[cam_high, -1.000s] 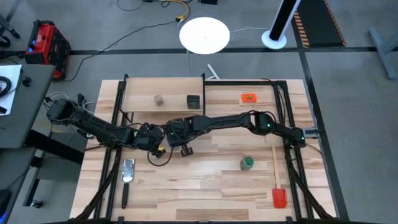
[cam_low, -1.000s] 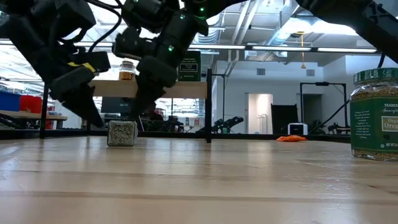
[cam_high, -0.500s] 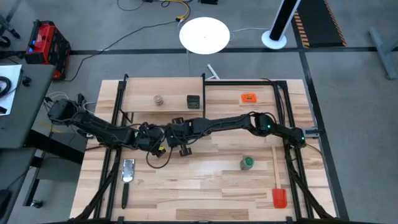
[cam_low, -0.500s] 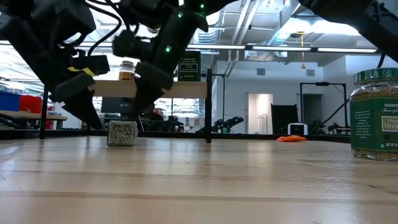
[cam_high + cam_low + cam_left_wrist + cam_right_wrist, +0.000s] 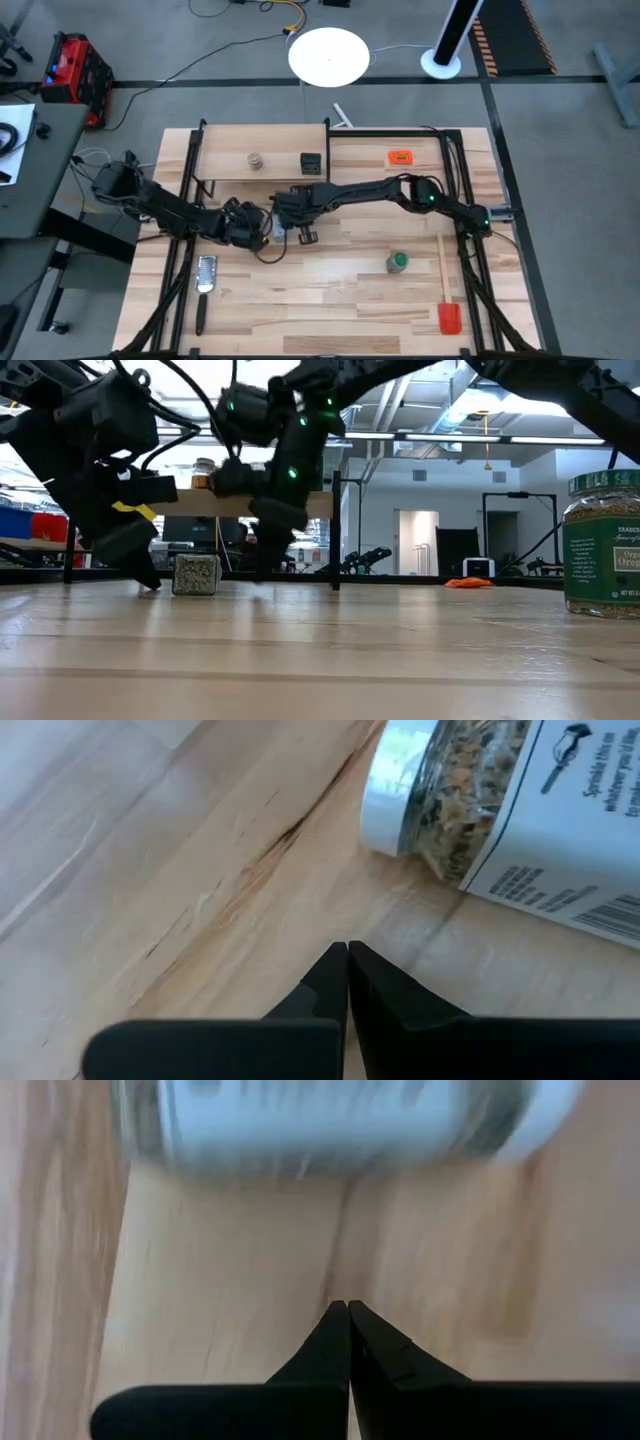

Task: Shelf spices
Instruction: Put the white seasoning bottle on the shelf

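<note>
Clear jar (image 5: pixel 500 805) lay on its side in front of the shelf (image 5: pixel 262 150), white lid visible, open tabletop (image 5: pixel 330 300) beyond. Left gripper (image 5: pixel 347 955) and right gripper (image 5: pixel 347 1312) both sat pinched closed, empty, flanking the jar.

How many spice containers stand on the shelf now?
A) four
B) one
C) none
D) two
D: the high view shows only the brownish jar and the black tin on the shelf; the green-lidded jar stands on the table.

Orange tag (image 5: pixel 401 157), red-headed spatula (image 5: pixel 446 300), what looks like a metal grater (image 5: pixel 206 273) on the wooden table (image 5: pixel 330 300).
</note>
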Available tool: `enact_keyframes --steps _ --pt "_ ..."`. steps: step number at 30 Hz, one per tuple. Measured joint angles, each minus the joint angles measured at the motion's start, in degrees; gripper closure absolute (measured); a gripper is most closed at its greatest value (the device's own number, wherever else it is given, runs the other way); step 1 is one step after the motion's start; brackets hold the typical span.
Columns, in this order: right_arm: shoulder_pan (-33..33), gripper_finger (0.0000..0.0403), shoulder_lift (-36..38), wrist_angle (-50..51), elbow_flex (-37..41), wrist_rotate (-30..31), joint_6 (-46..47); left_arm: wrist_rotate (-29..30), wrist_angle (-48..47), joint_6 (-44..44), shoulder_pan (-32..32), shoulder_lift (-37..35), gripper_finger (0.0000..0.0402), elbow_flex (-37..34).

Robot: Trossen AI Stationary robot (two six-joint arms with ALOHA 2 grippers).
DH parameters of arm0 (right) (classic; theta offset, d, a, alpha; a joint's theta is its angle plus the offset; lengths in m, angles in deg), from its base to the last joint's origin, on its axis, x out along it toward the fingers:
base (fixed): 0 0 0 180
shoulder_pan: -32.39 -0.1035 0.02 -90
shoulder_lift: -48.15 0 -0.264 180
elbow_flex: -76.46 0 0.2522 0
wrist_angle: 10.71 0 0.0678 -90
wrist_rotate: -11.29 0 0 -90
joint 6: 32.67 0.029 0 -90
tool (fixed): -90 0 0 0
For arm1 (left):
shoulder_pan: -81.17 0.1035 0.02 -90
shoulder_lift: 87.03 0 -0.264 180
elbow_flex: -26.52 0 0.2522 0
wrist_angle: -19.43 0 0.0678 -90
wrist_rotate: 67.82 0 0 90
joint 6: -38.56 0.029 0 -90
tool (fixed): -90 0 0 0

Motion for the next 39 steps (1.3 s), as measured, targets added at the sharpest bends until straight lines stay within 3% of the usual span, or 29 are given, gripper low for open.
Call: enact_keyframes --steps 5,12,17,24,29,32,39 --pt "0.77 0.0401 2.83 -6.88 7.6 -2.96 0.79 -0.14 0.79 0.31 0.02 -0.04 0.0397 0.04" --pt "1.24 0.0401 5.34 -30.27 19.15 -11.56 2.79 -0.52 3.13 1.21 0.04 0.04 0.0397 -0.07" --pt "0.0 0.0401 5.32 -39.48 22.0 -15.17 3.51 -0.91 5.3 3.21 0.04 0.01 0.0397 -0.04" --pt "-3.55 0.0401 5.65 -40.32 22.17 -16.16 -1.82 -2.52 4.92 6.82 0.04 -0.04 0.0397 -0.01" --pt "-3.15 0.0401 7.6 -34.1 22.13 -9.4 -2.93 -7.93 -2.99 5.73 0.03 -2.38 0.0397 1.55" --pt "-2.06 0.0401 9.77 -29.47 22.17 -8.69 -3.17 -11.87 -5.67 6.56 -0.78 -6.22 0.0397 2.08" --pt "0.07 0.0401 17.0 -17.72 22.12 -8.74 -5.44 -10.28 -5.33 8.35 -1.55 -18.77 0.0397 4.64"
